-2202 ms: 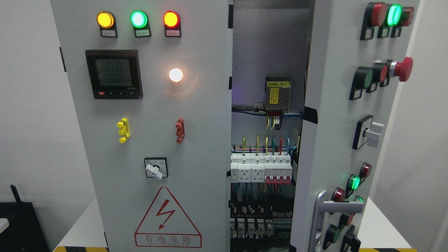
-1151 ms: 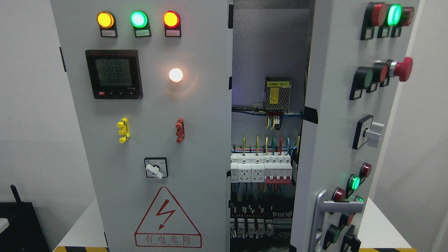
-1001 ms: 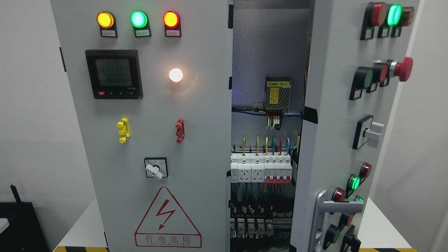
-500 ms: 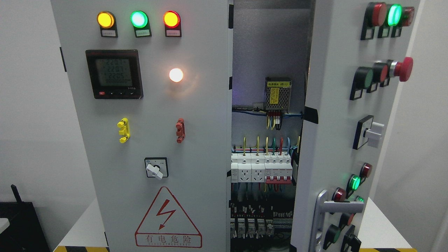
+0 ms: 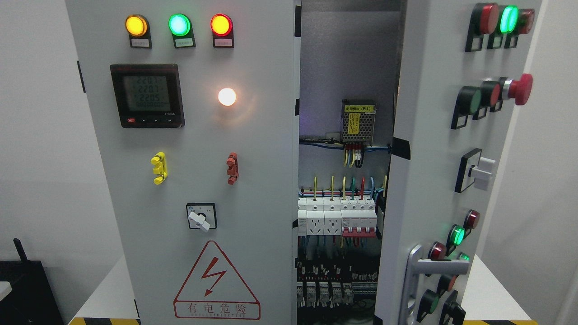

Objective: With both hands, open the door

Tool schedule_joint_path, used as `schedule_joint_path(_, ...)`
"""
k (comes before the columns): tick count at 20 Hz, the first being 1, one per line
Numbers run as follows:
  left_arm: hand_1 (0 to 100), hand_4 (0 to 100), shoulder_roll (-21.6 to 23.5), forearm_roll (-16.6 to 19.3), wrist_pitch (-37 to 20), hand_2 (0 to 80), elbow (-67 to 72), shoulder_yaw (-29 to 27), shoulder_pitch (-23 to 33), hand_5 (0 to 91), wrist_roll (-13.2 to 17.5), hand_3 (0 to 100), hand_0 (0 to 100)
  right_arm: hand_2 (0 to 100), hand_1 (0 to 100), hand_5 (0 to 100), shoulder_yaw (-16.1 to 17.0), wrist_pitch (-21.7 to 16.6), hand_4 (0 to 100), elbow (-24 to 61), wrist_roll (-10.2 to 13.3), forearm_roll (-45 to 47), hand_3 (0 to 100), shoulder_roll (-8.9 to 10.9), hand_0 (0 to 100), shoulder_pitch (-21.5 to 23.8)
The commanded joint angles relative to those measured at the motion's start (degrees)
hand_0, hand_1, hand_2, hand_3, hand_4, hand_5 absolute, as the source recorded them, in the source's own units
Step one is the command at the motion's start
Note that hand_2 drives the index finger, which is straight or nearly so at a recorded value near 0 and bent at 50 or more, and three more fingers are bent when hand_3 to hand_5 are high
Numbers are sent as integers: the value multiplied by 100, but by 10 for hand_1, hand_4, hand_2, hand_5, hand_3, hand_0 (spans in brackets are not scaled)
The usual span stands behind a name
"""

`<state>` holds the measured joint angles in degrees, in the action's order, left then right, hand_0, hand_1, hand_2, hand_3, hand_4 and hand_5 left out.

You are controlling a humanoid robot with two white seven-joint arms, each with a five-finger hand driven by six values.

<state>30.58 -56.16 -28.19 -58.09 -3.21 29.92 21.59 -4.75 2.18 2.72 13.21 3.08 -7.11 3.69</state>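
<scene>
A grey electrical cabinet (image 5: 189,189) stands on a white tabletop (image 5: 492,293). Its right door (image 5: 433,171) is swung open toward the camera, a silver handle (image 5: 413,280) low on its near edge. The left door (image 5: 198,135) is closed, carrying four lit lamps (image 5: 179,25), a meter (image 5: 147,95) and a red warning triangle (image 5: 216,282). Between the doors the inside shows white breakers (image 5: 336,219) and coloured wires (image 5: 347,185). No robot hand appears in the head view, so neither one's state can be told.
</scene>
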Motion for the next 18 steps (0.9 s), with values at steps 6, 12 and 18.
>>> schedule_joint_path(6, 389, 0, 3867, -2742, -240, 0, -2831, -1885, 1420, 0, 1364, 0, 120, 0, 389, 0, 0, 1, 0, 1, -2, -1, 0, -1, 120, 0)
schedule_joint_path(12, 389, 0, 4982, -3698, -239, 0, -2778, -2035, 1402, 0, 1497, 0, 120, 0, 389, 0, 0, 1, 0, 1, -2, -1, 0, -1, 120, 0)
schedule_joint_path(18, 389, 0, 5687, -4219, -222, 0, -2734, -2605, 1341, 0, 1524, 0, 120, 0, 389, 0, 0, 1, 0, 1, -2, -1, 0, -1, 120, 0)
